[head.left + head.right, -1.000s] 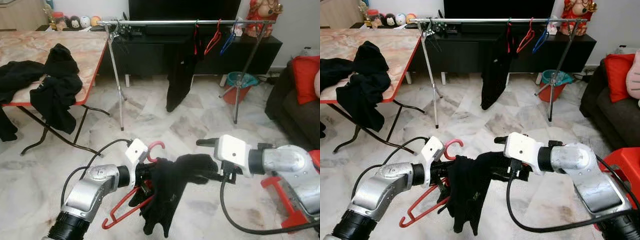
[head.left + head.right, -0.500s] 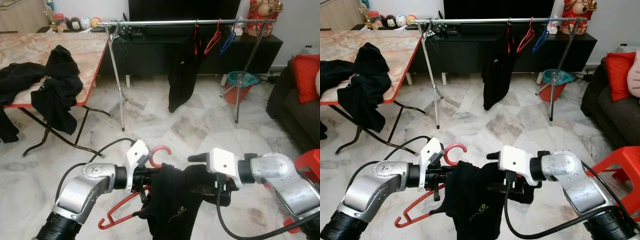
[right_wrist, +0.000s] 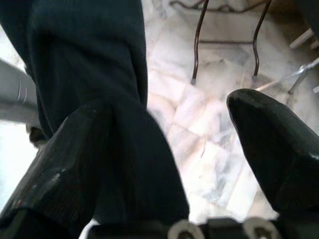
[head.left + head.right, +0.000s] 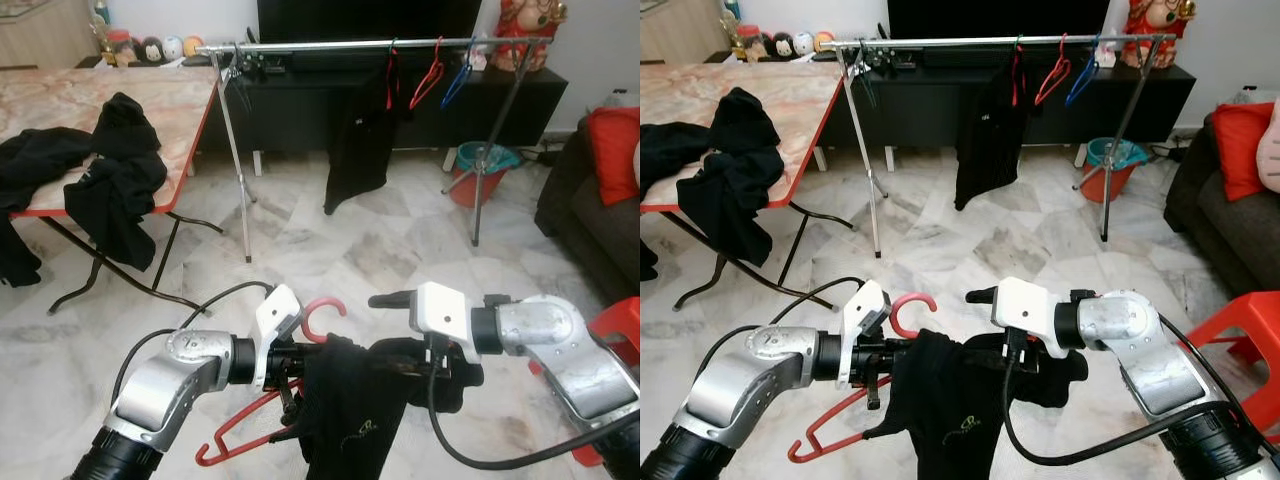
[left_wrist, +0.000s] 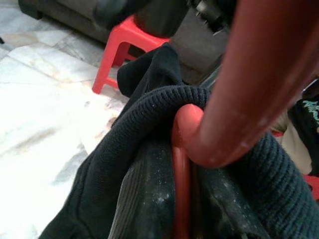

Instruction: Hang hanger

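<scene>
1. Marble floor fills the middle of the head views, with a silver clothes rail running across the top in front of a dark TV cabinet.
2. On the rail, right of centre, hangs a black shirt, and beside it an empty red rail hanger and a blue hanger.
3. At the upper left, a counter with a marble top and red edge carries a heap of black clothes that spills over its edge.
4. At the lower centre, the left gripper is closed on the red hanger just below its hook, with a black garment draped over the hanger; in the left wrist view the hook curves over the knit fabric.
5. Just to the right, the right gripper has its fingers spread, one finger lying against the garment's cloth.
6. A dark sofa with a red cushion stands at the right edge, and a red stool shows at the lower right.
</scene>
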Motion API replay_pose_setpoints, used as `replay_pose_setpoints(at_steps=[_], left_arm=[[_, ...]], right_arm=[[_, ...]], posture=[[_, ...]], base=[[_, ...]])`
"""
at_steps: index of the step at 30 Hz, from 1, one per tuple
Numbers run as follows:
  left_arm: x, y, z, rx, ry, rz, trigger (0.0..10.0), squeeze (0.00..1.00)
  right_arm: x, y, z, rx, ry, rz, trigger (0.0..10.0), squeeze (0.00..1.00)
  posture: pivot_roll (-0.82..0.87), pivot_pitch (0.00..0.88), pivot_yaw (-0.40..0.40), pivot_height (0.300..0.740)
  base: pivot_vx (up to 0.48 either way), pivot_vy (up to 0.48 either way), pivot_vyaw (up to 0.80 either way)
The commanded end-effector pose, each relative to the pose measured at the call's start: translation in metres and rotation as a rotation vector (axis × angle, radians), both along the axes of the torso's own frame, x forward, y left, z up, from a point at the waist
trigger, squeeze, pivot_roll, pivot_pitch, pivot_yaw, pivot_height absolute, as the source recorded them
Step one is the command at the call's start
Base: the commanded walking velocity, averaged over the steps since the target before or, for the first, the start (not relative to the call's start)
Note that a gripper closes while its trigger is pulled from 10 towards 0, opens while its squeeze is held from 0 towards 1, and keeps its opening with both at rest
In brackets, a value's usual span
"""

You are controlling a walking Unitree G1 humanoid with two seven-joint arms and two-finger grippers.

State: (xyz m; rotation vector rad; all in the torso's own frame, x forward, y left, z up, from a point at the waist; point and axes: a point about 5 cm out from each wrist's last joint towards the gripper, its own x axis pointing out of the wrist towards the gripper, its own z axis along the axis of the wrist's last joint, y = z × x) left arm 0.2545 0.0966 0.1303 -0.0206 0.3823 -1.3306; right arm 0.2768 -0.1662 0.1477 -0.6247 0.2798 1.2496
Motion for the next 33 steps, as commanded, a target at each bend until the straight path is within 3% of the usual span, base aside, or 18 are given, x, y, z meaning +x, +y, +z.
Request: replay_pose_setpoints(at_steps=[1, 7, 13, 14, 23, 27, 33], left_arm=[[0.000, -0.003, 0.009, -0.017, -0.025, -0.021, 10.0, 0.00], [0.000, -0.002, 0.010, -0.020, -0.019, -0.018, 10.0, 0.00], [0.001, -0.003, 0.012, -0.020, -0.016, -0.027, 10.0, 0.00], [0.000, -0.003, 0.012, -0.019, -0.015, -0.032, 10.0, 0.00], [0.000, -0.005, 0.011, -0.017, -0.013, -0.042, 10.0, 0.00], [0.000, -0.006, 0.010, -0.015, -0.014, -0.039, 10.0, 0.00], [-0.001, -0.008, 0.011, -0.023, -0.018, -0.042, 10.0, 0.00]], right_arm=[[-0.001, -0.002, -0.002, -0.005, 0.009, 0.012, 10.0, 1.00], [0.010, -0.006, -0.002, -0.096, -0.080, -0.005, 10.0, 1.00], [0.011, 0.001, 0.003, -0.069, -0.115, 0.063, 10.0, 0.98], [0.010, 0.002, 0.001, -0.072, -0.115, 0.071, 10.0, 0.00], [0.014, 0.023, -0.006, 0.019, -0.099, 0.100, 10.0, 0.00], [0.015, 0.025, -0.008, 0.023, -0.093, 0.102, 10.0, 0.00], [0.016, 0.030, -0.014, 0.110, -0.024, 0.114, 10.0, 0.00]], posture=[[0.10, 0.000, 0.011, 0.732], [0.09, 0.000, 0.026, 0.732], [0.09, 0.000, 0.038, 0.732], [0.09, 0.000, 0.041, 0.732], [0.10, 0.000, 0.038, 0.732], [0.10, 0.000, 0.033, 0.732], [0.11, 0.000, 0.024, 0.732]], base=[[0.000, 0.000, 0.00], [0.000, 0.000, 0.00], [0.000, 0.000, 0.00], [0.000, 0.000, 0.00], [0.000, 0.000, 0.00], [0.000, 0.000, 0.00], [0.000, 0.000, 0.00]])
